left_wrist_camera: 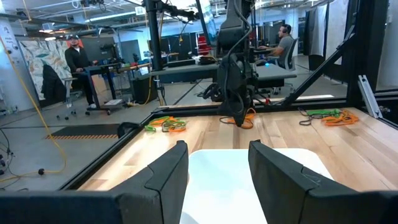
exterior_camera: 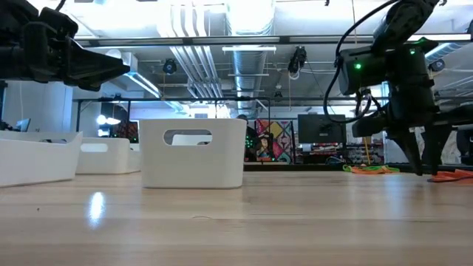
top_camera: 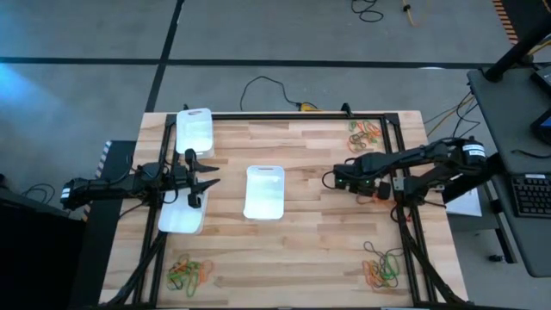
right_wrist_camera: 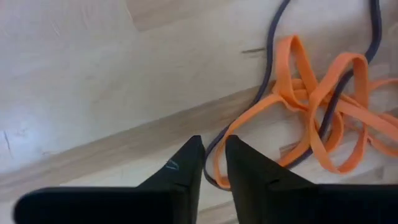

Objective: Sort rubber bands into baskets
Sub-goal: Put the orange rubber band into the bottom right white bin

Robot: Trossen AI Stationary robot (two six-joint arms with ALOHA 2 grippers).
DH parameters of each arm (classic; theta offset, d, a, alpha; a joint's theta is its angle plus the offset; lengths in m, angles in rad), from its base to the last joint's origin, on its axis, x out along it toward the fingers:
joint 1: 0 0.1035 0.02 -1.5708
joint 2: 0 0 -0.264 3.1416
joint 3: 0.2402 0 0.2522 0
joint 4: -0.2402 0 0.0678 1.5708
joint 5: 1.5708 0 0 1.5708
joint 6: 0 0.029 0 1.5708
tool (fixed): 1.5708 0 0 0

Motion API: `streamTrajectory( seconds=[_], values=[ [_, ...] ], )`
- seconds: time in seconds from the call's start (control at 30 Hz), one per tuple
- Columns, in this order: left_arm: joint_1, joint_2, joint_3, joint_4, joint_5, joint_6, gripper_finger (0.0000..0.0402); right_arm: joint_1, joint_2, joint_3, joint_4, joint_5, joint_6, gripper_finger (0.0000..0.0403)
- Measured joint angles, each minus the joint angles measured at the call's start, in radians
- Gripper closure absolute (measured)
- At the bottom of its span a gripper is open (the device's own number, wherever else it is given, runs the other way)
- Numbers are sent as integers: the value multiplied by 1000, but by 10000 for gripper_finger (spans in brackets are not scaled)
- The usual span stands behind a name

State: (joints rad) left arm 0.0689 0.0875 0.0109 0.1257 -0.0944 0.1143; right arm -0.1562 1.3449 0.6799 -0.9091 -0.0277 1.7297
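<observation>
Three white baskets stand on the wooden table: one at the far left (top_camera: 195, 131), one at the near left (top_camera: 182, 215), one in the middle (top_camera: 264, 191). A small clump of orange rubber bands (right_wrist_camera: 323, 106) with a dark band (right_wrist_camera: 273, 50) lies right of the middle. My right gripper (right_wrist_camera: 213, 158) points down at the clump's edge, its fingers nearly together on the bands. It also shows in the high view (top_camera: 380, 187) and low view (exterior_camera: 423, 168). My left gripper (top_camera: 207, 176) waits open and level above the near-left basket (left_wrist_camera: 249, 180). My right gripper comes from above, pointing down, at the edge of the clump. The end of an orange loop (right_wrist_camera: 219, 171) and the dark band's bend (right_wrist_camera: 210, 175) sit in the narrow gap between the two fingertips. The rest of the clump lies slack on the table.
Further piles of mixed rubber bands lie at the far right corner (top_camera: 365, 133), the near right corner (top_camera: 381, 267) and the near left corner (top_camera: 189, 272). A black frame (top_camera: 405, 207) runs around the table's edge. Bare wood lies between the middle basket and the right gripper.
</observation>
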Motion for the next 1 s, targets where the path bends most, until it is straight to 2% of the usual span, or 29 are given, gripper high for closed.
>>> streamTrajectory(
  seconds=[0.27,0.73,0.83,1.0],
  values=[
    [0,0,0,0,0,0,248,-2,-3,-10,-28,2,70,391],
    [0,0,0,0,0,0,248,3,0,-42,-26,1,189,323],
    [0,0,0,0,0,0,248,3,0,-41,-26,2,170,329],
    [0,0,0,0,0,0,248,3,0,-41,-29,3,144,367]
  ],
)
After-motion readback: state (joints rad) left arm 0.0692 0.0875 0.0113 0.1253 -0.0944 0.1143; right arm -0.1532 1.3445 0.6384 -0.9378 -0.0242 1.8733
